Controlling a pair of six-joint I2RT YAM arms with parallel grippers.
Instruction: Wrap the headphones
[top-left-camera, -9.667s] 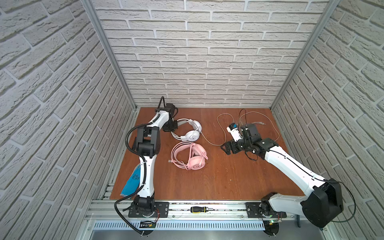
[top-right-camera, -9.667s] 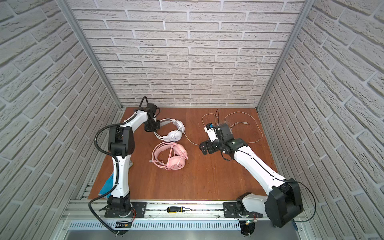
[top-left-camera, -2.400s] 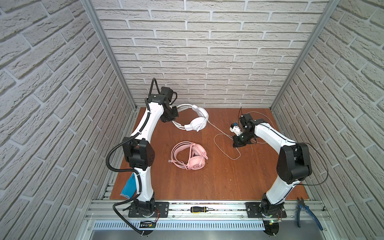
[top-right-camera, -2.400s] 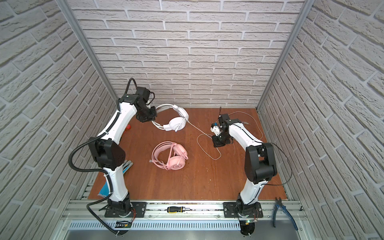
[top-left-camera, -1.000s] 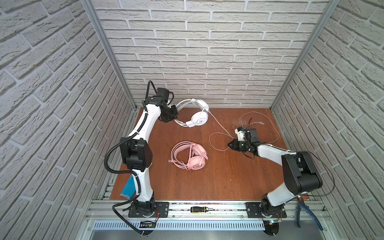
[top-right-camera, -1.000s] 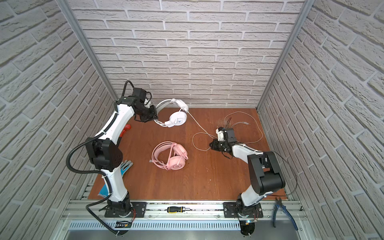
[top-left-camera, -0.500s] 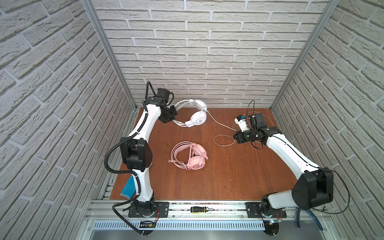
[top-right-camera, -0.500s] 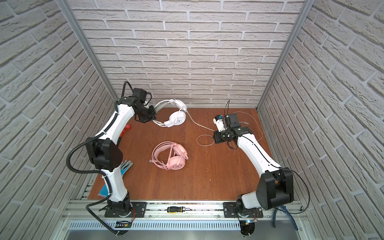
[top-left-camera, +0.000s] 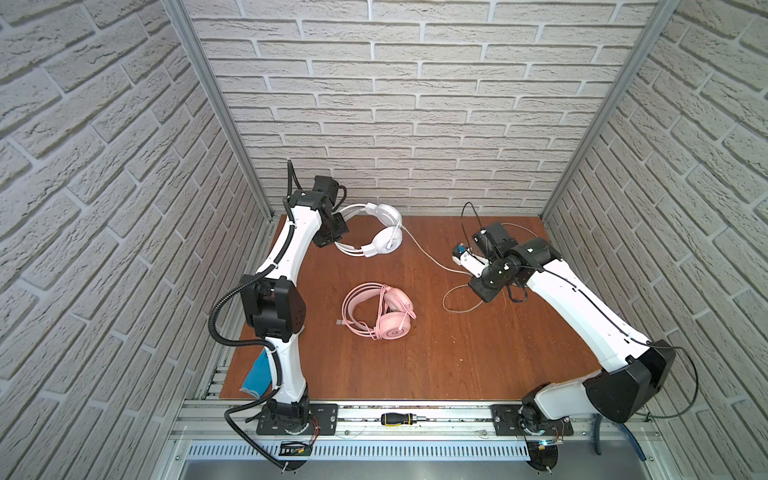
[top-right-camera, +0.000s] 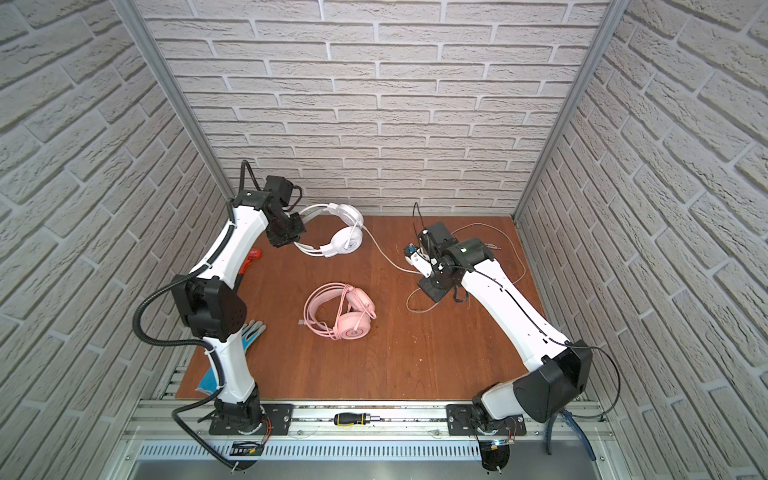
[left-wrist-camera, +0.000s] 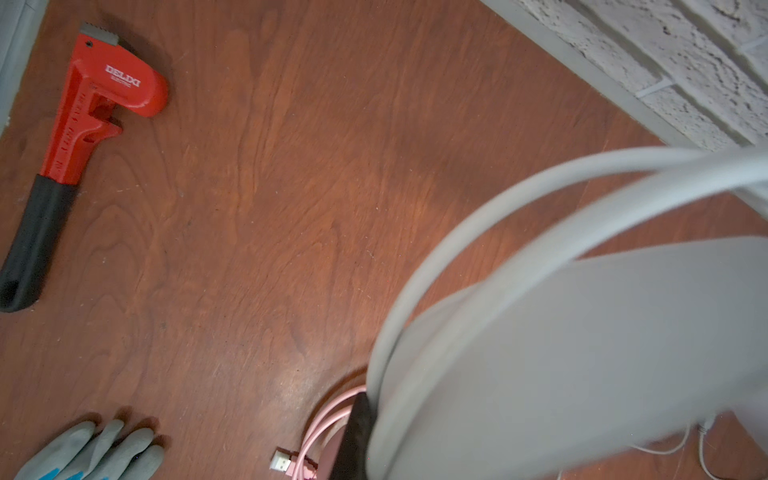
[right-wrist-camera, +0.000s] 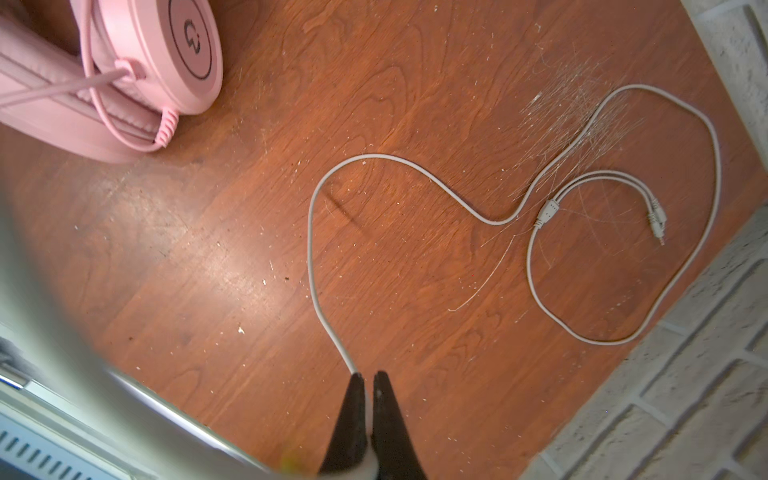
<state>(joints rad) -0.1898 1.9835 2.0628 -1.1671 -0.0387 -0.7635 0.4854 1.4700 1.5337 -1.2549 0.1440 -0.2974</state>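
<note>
The white headphones hang above the table's back left. My left gripper is shut on their double-wire headband, with one black finger showing beside it. Their thin white cable runs to my right gripper, which is shut on it. Beyond the grip the cable lies in loops on the wood, ending in jack plugs. The pink headphones lie mid-table with their cable coiled around them.
A red pipe wrench and grey gloves lie at the table's left edge. A screwdriver rests on the front rail. Brick walls close in the back and both sides.
The right arm has shut its gripper, open before, on the white cable and is now slightly higher. The left gripper has lifted the white headphones off the table.
</note>
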